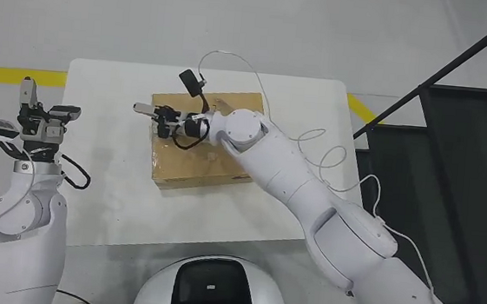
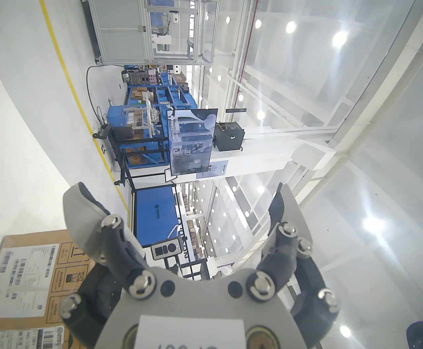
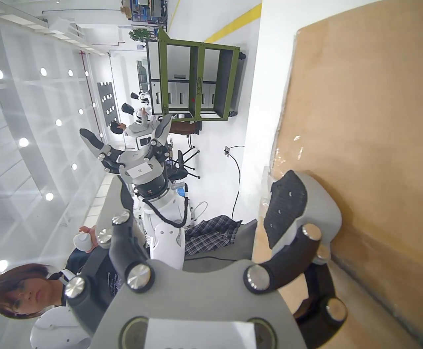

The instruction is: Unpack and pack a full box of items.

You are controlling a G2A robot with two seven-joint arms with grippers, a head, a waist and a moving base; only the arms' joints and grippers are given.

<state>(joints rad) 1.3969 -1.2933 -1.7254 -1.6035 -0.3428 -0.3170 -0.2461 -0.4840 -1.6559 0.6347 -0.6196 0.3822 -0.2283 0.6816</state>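
The box (image 3: 357, 132) lies just beside spread right fingers (image 3: 286, 205).

A white rectangular table (image 1: 103, 166) carries the work, its top plain and matte. One thing lies directly on it: a brown cardboard box (image 1: 192, 161), flat on its broad face with the top flaps shut. The box sits around the middle of the table's width and nearer the far edge than the near one, its sides roughly square with the table's. In the right wrist view the box (image 3: 357, 115) shows clear tape crinkled along one edge, beside bare tabletop (image 3: 267, 99).
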